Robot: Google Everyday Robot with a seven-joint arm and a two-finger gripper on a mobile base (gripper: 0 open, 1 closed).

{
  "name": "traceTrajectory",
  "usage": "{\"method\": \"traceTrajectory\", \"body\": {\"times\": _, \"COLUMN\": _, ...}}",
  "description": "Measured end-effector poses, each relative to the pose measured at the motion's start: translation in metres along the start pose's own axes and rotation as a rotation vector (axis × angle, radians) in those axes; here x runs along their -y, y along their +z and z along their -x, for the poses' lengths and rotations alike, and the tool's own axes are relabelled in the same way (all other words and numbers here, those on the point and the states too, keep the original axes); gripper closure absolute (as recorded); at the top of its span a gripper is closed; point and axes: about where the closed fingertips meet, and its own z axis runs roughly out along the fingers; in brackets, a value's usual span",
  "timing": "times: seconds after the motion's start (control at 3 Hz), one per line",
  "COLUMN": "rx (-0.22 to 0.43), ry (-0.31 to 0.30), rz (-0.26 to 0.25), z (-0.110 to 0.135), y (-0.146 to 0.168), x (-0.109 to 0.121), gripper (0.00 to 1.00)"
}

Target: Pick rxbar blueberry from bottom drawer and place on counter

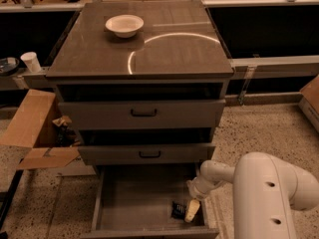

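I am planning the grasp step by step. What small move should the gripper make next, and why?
Probably shift the gripper slightly toward the rxbar blueberry and settle over it. It hangs low inside the bottom drawer, right beside the bar, which lies flat on the drawer floor.

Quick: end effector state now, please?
End effector: low in the wide grey metal drawer, beside the small dark snack bar; state cannot be told.
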Motion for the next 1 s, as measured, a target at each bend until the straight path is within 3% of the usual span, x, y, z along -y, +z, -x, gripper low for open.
{"method": "traceTrajectory", "body": {"times": 1.0, "rx": -0.041, "ry": -0.034, "rz": -0.027, "z": -0.003, "y": 0.075, "x": 0.027, "gripper": 0.0}}
